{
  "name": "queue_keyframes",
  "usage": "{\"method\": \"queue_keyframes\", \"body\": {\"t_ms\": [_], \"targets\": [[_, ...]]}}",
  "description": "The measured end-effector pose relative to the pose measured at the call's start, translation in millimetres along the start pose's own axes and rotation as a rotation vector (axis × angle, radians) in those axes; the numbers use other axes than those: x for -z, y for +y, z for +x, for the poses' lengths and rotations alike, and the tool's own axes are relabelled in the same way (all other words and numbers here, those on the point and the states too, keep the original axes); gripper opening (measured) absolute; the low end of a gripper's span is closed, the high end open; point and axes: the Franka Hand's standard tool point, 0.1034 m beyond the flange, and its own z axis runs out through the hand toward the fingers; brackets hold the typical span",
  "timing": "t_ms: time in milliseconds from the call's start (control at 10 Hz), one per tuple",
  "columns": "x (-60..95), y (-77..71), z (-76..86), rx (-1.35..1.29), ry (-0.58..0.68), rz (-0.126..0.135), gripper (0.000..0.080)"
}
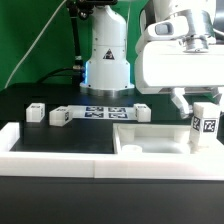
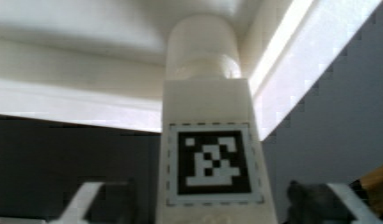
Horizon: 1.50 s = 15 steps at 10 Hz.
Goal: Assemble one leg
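The leg, a short white post with a black-and-white tag, stands upright at the near right corner of the wide white slab. My gripper holds it at a slant. In the wrist view the leg runs away from me, its rounded far end against the slab. My gripper is closed on the leg, with one finger on each side.
Three more tagged white legs lie near the marker board at the back. The robot base stands behind it. A white raised border runs along the front.
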Motion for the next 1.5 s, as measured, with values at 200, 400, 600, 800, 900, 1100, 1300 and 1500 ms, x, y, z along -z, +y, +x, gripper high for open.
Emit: {"method": "queue_keyframes", "body": {"t_ms": [200, 400, 600, 800, 900, 1100, 1300, 1500], "targets": [[-0.1, 0.0, -0.2, 0.0, -0.001, 0.0, 0.0622], [-0.2, 0.0, -0.3, 0.0, -0.001, 0.0, 0.0642], [-0.2, 0.0, -0.4, 0.0, -0.001, 0.0, 0.0648], [4.6, 2.4, 3.9, 0.004, -0.022, 0.003, 0.0649], [12.7, 7.3, 12.2, 0.005, -0.029, 0.003, 0.0649], [11.7, 5.8, 9.9, 0.006, -0.047, 0.007, 0.0649], [4.8, 4.6, 7.9, 0.0, -0.185, 0.04, 0.0649], [2.4, 2.6, 13.4, -0.007, -0.339, 0.079, 0.0649]]}}
